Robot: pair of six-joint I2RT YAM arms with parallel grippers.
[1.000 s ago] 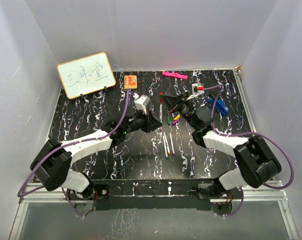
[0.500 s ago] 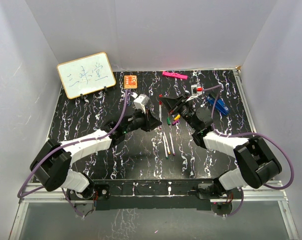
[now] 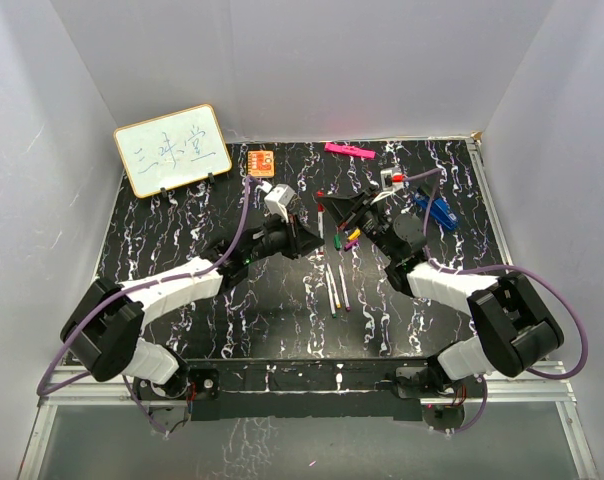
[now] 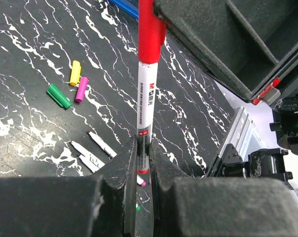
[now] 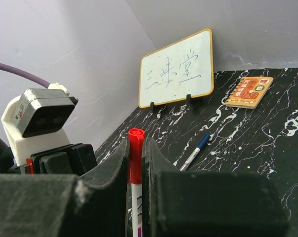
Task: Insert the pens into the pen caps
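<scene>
Holding white pen (image 4: pixel 145 94) in left pincer (image 4: pixel 143 148), shut tight on pen's low end. Right pincer (image 5: pixel 135 146) shut on red cap (image 5: pixel 135 165), straight ahead of left pincer. Pen tip hidden inside cap. Since a moment ago both pincers slid a bit sideways together, still joined by pen. I think this one nearly done. Green cap (image 4: pixel 58 96), yellow cap (image 4: pixel 75 72), purple cap (image 4: pixel 82 89) lie loose on table (image 4: pixel 20 44), right of left pincer. Bare pens (image 4: pixel 102 144) close under it, still waiting.

"M&G" on pen (image 4: pixel 144 98); "三味堂" on whiteboard (image 5: pixel 176 69)
</scene>
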